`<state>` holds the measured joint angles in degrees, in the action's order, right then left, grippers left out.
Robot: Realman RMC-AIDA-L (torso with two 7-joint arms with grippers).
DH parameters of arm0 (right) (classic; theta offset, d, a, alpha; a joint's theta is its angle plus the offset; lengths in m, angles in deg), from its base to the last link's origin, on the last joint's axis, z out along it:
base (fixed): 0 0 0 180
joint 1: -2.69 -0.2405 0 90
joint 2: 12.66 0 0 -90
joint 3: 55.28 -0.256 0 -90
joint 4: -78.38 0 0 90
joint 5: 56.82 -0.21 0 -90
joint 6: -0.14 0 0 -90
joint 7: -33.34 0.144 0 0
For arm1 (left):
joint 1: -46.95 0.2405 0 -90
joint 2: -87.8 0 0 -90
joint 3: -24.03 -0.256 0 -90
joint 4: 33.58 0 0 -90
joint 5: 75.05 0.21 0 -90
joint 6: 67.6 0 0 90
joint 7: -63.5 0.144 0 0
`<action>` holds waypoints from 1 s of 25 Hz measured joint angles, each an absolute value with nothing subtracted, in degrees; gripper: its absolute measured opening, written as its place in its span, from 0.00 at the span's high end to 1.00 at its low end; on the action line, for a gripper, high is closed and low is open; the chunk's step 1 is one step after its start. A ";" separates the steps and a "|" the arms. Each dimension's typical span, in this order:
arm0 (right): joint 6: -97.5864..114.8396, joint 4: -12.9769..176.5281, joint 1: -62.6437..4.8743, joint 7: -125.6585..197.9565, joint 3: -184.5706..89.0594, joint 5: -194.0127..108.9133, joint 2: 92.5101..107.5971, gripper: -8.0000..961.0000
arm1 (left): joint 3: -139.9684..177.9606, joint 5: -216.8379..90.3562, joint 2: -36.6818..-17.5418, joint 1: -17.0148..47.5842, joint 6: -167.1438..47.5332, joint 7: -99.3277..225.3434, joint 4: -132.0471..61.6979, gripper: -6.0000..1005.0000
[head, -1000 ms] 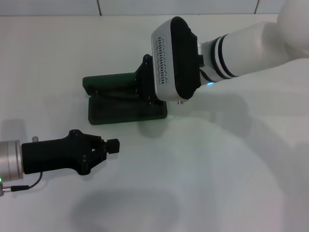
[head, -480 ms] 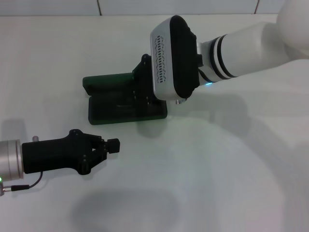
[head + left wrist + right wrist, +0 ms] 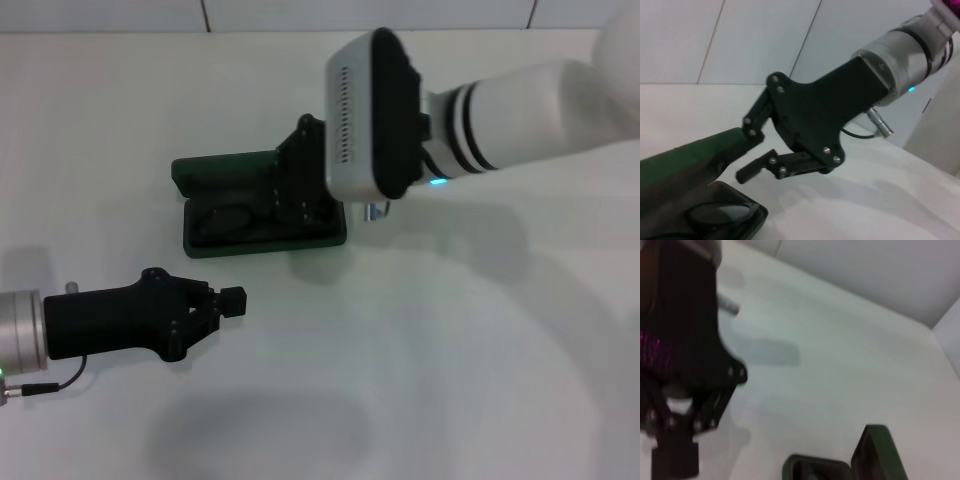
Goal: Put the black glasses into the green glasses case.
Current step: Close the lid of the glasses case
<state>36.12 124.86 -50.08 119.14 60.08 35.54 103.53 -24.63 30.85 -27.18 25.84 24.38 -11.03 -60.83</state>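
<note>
Inside lies the black glasses (image 3: pixel 232 217), lenses roundish, in the green glasses case (image 3: pixel 215 170).

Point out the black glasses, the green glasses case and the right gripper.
black glasses (image 3: pixel 720 214): left wrist view, on a lens lying in the case.
green glasses case (image 3: pixel 225 167): head view, on the raised lid.
right gripper (image 3: pixel 752 155): left wrist view, in the gap between its open fingertips.

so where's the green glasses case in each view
Head view: the green glasses case lies open, left of centre, under the right gripper.
Left wrist view: bottom left corner, the black glasses inside, the right gripper open above it.
Right wrist view: bottom edge, right of centre.
Shared landmark: its raised lid.
</note>
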 joint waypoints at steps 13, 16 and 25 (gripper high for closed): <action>65.05 134.12 -24.75 114.83 28.56 32.83 103.10 0.85 | -21.83 30.33 -27.17 23.98 20.59 -11.86 -60.59 0.97; 71.97 130.25 -22.48 111.46 20.36 32.60 103.04 0.72 | -22.20 30.86 -27.21 23.08 19.28 -12.56 -60.37 0.97; 87.56 110.92 -21.23 88.74 2.47 32.72 102.25 0.47 | -22.05 31.38 -28.45 21.56 12.92 -13.25 -60.32 0.97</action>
